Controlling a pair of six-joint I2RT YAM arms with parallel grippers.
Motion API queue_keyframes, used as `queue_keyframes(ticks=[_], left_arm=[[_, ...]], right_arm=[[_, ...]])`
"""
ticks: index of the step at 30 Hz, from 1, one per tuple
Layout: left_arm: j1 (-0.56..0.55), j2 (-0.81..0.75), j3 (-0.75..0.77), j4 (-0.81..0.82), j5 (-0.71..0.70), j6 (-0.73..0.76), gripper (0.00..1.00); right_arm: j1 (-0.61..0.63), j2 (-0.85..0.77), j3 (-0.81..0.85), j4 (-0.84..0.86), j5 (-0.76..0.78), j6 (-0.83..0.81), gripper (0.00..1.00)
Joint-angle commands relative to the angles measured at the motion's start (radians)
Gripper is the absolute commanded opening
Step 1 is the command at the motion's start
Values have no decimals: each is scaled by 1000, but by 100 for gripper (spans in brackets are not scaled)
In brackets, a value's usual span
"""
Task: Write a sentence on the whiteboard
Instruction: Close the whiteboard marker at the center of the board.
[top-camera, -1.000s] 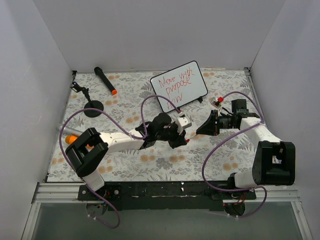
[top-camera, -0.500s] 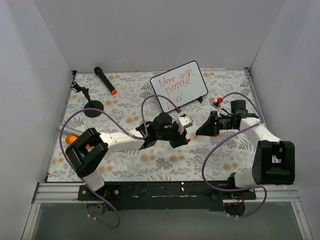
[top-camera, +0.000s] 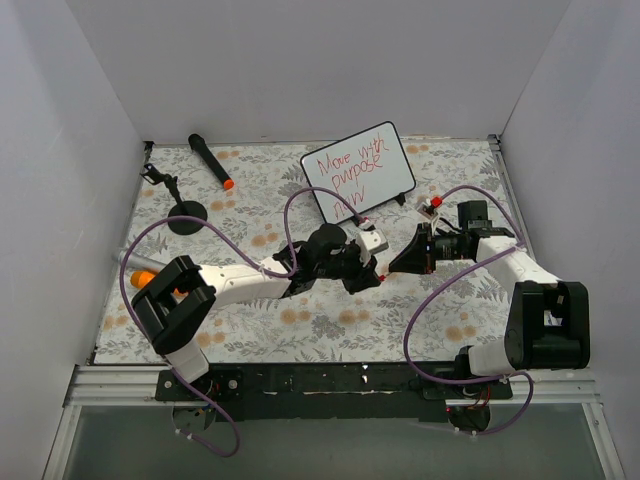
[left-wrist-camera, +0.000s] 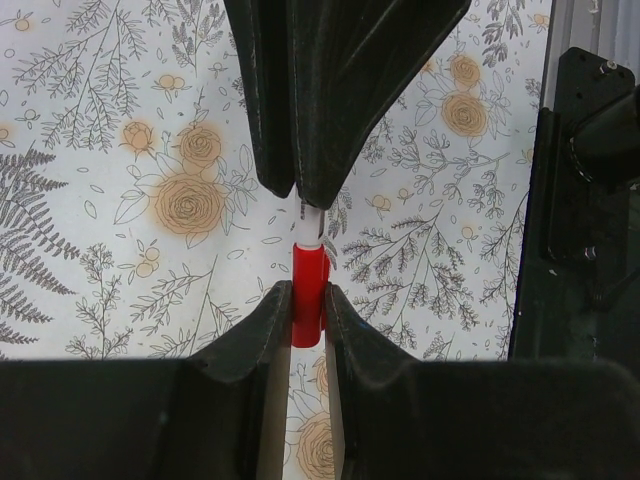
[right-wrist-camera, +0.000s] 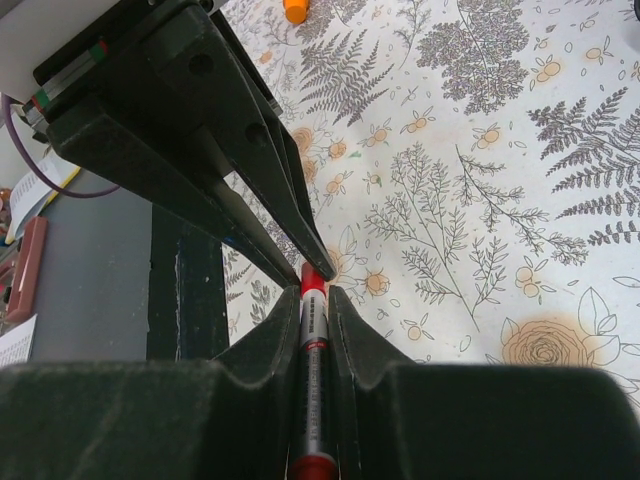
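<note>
The whiteboard (top-camera: 358, 172) stands tilted at the back centre, with the red sentence (top-camera: 345, 170) on it starting "Move with". In front of it my two grippers meet tip to tip above the mat. My left gripper (top-camera: 372, 274) is shut on a red marker cap (left-wrist-camera: 308, 300). My right gripper (top-camera: 398, 264) is shut on the red marker (right-wrist-camera: 312, 345). In the right wrist view the marker's red end (right-wrist-camera: 312, 278) sits between the left gripper's fingers (right-wrist-camera: 270, 200). In the left wrist view the marker's white tip section (left-wrist-camera: 308, 225) enters the cap.
A black microphone with an orange end (top-camera: 211, 160) lies at the back left. A black round-based stand (top-camera: 187, 215) is at the left. An orange object (top-camera: 143, 278) lies by the left arm. The floral mat (top-camera: 300, 330) covers the table; white walls enclose it.
My right gripper has moved a little left toward the left gripper, closing the gap between marker and cap. The whiteboard has not moved.
</note>
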Motion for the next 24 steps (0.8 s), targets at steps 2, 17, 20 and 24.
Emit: queue_keyframes(ticks=[2, 17, 20, 24], left_arm=[[-1, -2, 77, 35, 3, 5, 0], [4, 56, 210, 144, -32, 9, 0], [5, 65, 235, 164, -26, 19, 0], [13, 73, 268, 179, 6, 22, 0]], right_arm=[[32, 10, -19, 26, -12, 5, 1], [79, 58, -44, 37, 15, 7, 1], [84, 69, -48, 40, 20, 7, 1], [93, 84, -52, 43, 21, 7, 1]])
